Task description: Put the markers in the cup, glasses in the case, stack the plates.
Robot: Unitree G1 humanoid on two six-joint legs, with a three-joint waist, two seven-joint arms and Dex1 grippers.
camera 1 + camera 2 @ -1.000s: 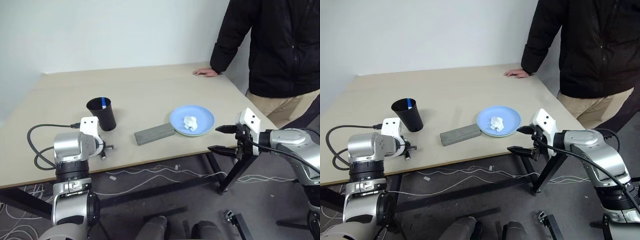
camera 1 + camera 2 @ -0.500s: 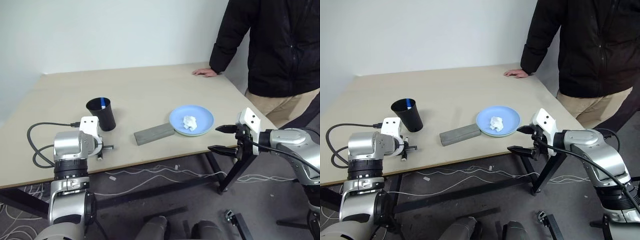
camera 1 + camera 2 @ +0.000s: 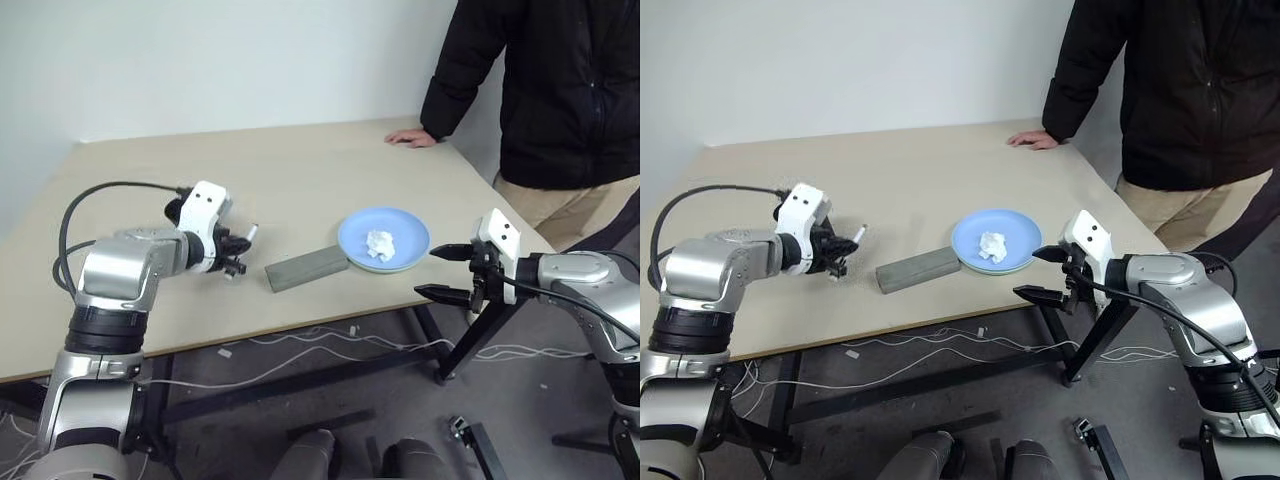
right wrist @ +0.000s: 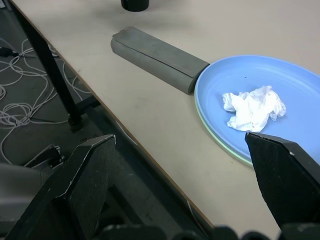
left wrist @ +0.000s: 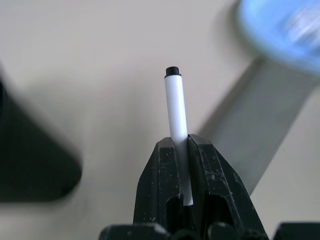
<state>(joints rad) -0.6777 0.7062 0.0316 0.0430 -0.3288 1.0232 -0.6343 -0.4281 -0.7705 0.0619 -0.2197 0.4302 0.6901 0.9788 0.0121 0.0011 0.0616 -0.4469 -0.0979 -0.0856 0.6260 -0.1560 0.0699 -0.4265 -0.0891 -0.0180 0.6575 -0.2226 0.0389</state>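
Table (image 3: 300, 190): your work surface, tan top, cables on the floor under it. Person (image 3: 560, 90) stands at the far right corner, one hand (image 3: 412, 138) flat on the tabletop.

Plates (image 3: 384, 240): already stacked near the right front edge, blue on top, green rim just showing beneath in the R wrist view. Crumpled tissue (image 3: 381, 244) sits in the middle of the blue one.

Case (image 3: 307, 267): grey, lid down, lying flat w/ one end touching the plates' rim, between the plates and your L gripper.

Cup (image 5: 30, 160): black, mostly hidden behind your L gripper in the head views; in the L wrist view it's a dark blur just beside the marker.

L gripper (image 3: 237, 252): held above the table, close to the cup, clenched on a marker (image 5: 176, 110). White barrel, black end, sticks out past the fingertips and points toward the far side of the table. Fingers (image 5: 212, 175) pinch it from both sides.

R gripper (image 3: 442, 272): hangs off the table's front edge beside the plates, jaws spread wide, nothing between them. No contact.

Glasses: can't make them out, can't tell where they are.
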